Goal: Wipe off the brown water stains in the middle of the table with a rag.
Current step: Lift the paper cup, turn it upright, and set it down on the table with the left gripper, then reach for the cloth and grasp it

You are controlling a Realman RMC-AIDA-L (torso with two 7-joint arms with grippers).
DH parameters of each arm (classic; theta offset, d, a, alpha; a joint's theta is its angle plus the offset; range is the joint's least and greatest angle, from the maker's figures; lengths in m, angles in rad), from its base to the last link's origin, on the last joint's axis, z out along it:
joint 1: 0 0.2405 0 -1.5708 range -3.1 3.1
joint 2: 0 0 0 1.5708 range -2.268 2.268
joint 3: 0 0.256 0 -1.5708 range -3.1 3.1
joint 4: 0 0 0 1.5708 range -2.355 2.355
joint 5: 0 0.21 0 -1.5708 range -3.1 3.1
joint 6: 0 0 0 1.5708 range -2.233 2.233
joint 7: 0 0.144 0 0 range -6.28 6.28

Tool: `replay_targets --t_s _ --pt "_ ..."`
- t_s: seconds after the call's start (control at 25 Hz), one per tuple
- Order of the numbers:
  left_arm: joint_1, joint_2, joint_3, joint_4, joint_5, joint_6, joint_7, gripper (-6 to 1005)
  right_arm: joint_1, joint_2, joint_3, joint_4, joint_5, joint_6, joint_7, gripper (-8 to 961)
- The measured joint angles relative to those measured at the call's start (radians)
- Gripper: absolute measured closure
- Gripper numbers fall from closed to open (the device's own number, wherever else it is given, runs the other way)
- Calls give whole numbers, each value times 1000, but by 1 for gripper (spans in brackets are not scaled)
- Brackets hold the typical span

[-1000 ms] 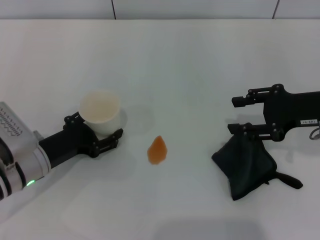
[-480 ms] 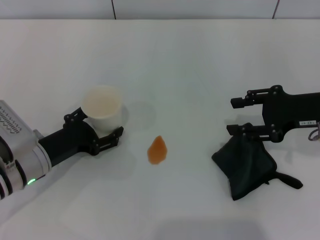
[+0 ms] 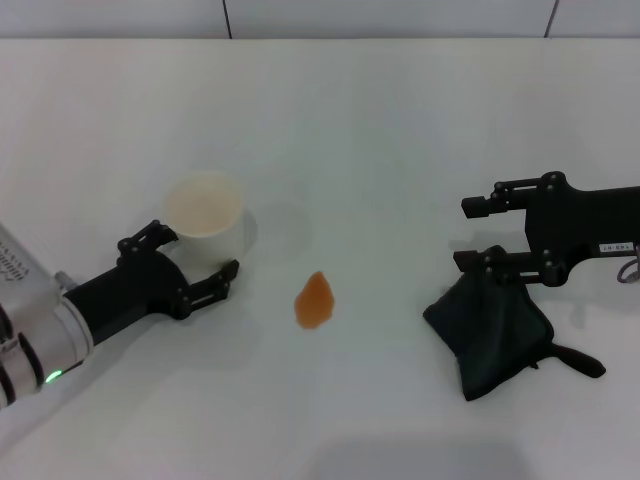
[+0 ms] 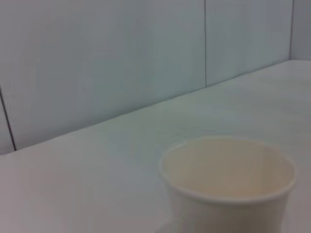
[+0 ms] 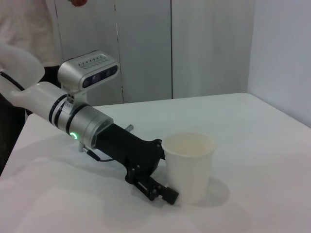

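one orange-brown teardrop stain lies on the white table, between two grippers. the open left gripper flanks one cream paper cup; the open right gripper hovers above one dark cloth rag.

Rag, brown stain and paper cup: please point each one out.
rag [image 3: 492,335], head view, middle of the dark bundle.
brown stain [image 3: 315,299], head view, centre of the blotch.
paper cup [image 3: 205,222], head view, its side wall.

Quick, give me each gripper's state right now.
Left gripper: open, fingers either side of the paper cup, not clamped on it.
Right gripper: open, above the rag, holding nothing.
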Motion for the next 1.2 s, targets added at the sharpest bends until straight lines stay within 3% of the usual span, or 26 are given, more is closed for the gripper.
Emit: replay_targets --t_s 0.28,0.56,0.84,1.2 --pt "47 5 -3 7 -14 79 2 123 -5 1 0 -2 12 3 1 386" --pt "177 10 2 135 -7 255 -79 120 -13 0 -17 -63 -1 3 103 387" --pt "278 40 3 278 105 422 -223 122 -48 -4 -120 -315 -162 -6 446 389" --pt "286 62 -2 329 184 481 -260 125 32 -2 -276 -496 -427 -88 979 391"
